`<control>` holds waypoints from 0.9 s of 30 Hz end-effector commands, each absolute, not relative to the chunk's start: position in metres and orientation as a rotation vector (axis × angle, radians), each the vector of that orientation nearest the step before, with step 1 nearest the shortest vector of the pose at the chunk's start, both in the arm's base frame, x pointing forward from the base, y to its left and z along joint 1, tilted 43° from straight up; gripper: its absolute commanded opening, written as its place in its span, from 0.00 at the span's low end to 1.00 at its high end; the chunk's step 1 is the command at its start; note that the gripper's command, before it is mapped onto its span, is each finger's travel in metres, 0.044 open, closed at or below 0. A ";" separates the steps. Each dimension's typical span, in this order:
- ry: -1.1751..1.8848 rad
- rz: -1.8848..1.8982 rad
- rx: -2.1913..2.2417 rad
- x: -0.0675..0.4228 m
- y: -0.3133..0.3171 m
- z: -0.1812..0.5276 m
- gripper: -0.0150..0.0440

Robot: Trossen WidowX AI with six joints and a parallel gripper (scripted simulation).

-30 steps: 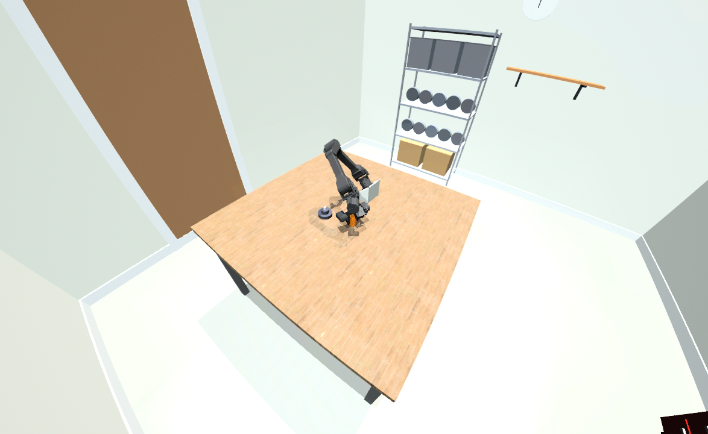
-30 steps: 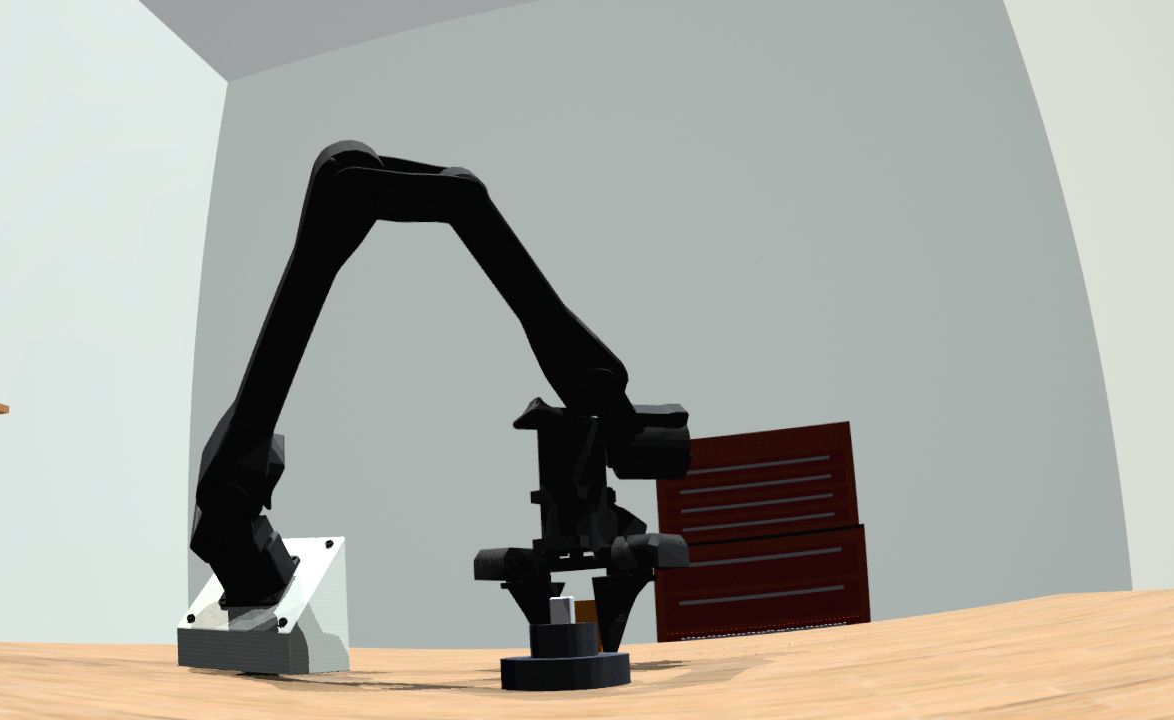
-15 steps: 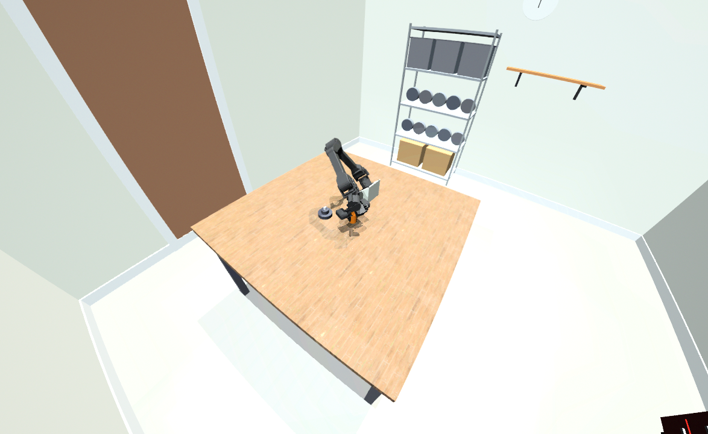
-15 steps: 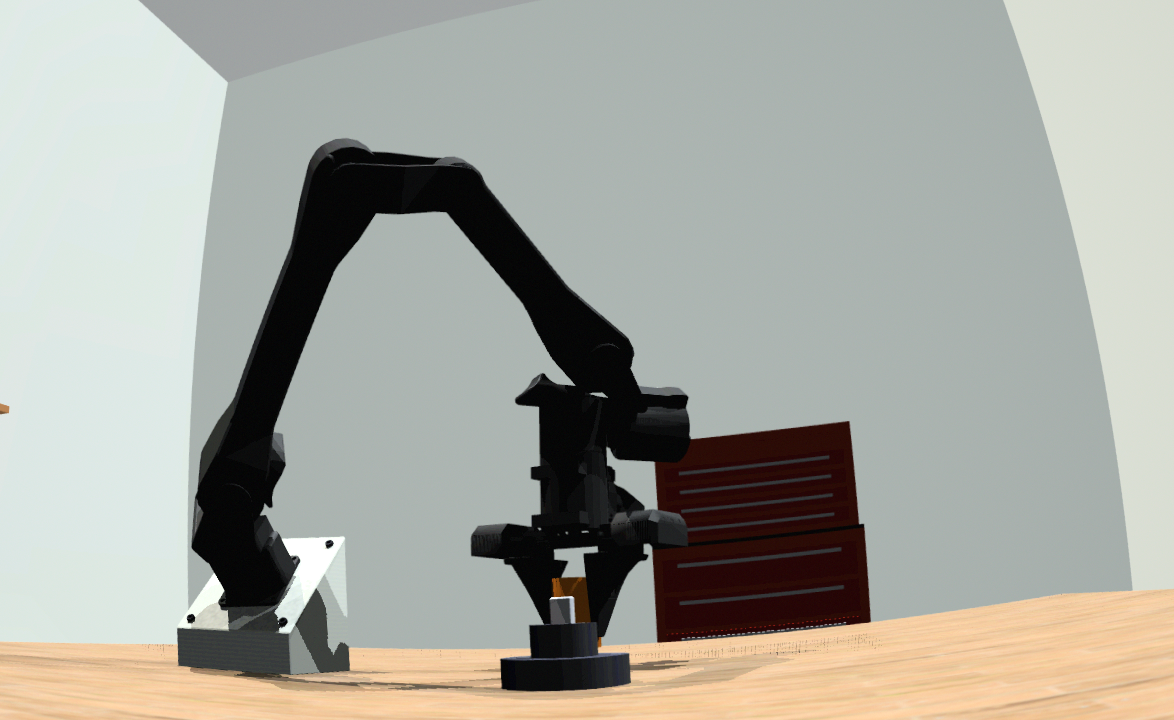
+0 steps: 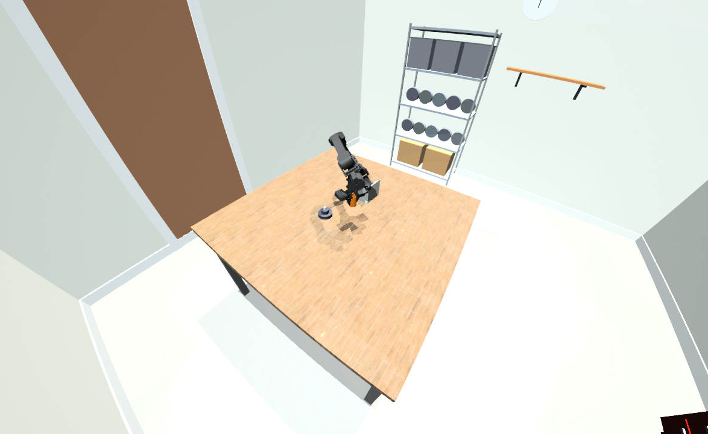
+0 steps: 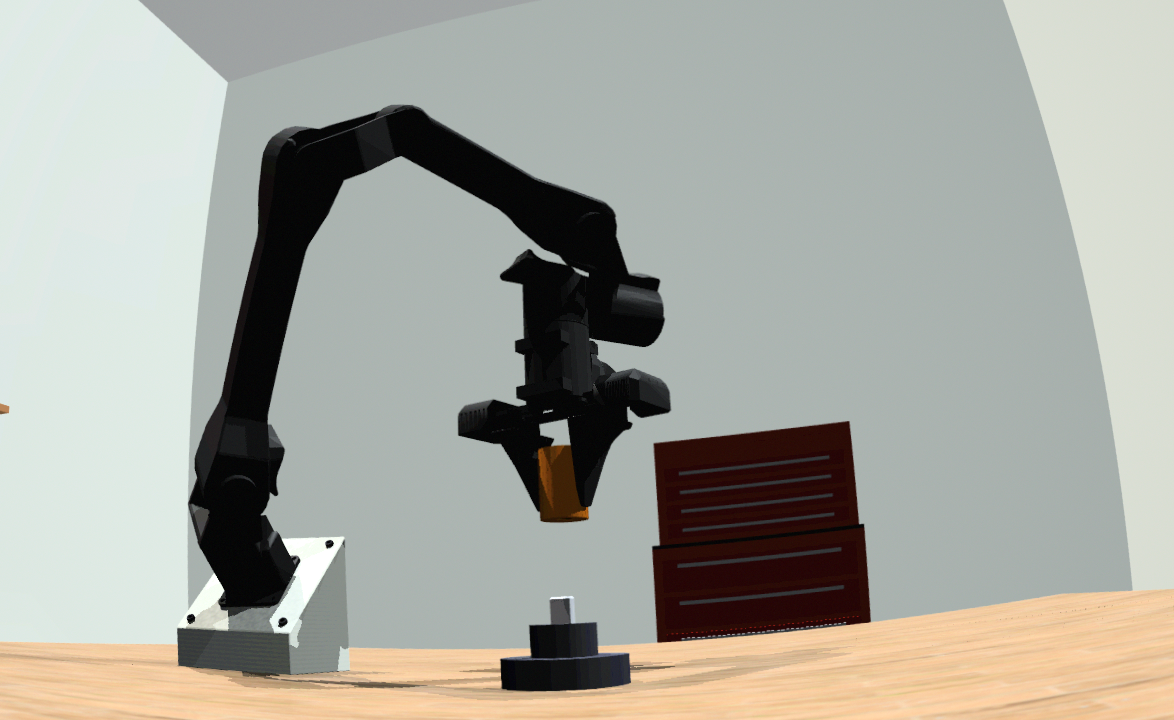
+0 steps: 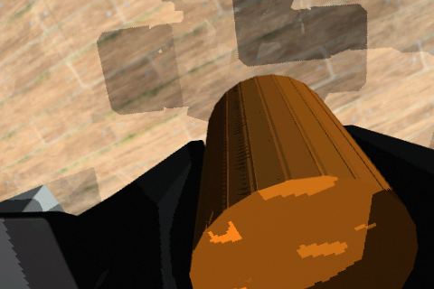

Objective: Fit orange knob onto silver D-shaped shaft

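Observation:
The orange knob (image 5: pixel 353 201) (image 6: pixel 559 483) (image 7: pixel 280 144) is an upright cylinder held in the air, clear of the table. My gripper (image 6: pixel 562 506) is shut on its sides, one finger on each side. The knob's hole is hidden in all views. The dark round pedestal (image 5: pixel 324 214) (image 6: pixel 564 673) stands on the table, with the silver shaft (image 5: pixel 324 207) (image 6: pixel 561 610) pointing up from it. In the top view the knob is to the right of the pedestal; in the exterior view it shows above the shaft. The pedestal is not in the wrist view.
The wooden table (image 5: pixel 367 280) (image 6: pixel 976 653) bears the arm's pale wedge-shaped base (image 5: pixel 374 191) (image 6: pixel 318 608). The arm's shadows fall on the table beneath the gripper. A red drawer cabinet (image 6: pixel 759 528) stands in the background. A shelf rack (image 5: pixel 436 110) stands beyond the table.

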State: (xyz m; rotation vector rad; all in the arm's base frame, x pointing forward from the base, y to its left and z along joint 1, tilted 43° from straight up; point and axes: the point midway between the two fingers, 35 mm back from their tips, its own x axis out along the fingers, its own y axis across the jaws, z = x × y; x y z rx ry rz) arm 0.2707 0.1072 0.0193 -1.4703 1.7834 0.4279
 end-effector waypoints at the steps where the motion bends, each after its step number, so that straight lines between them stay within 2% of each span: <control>1: 1.777 0.423 -1.458 0.269 0.113 0.028 0.25; 27: 1.315 0.160 -1.856 0.260 0.164 0.044 0.25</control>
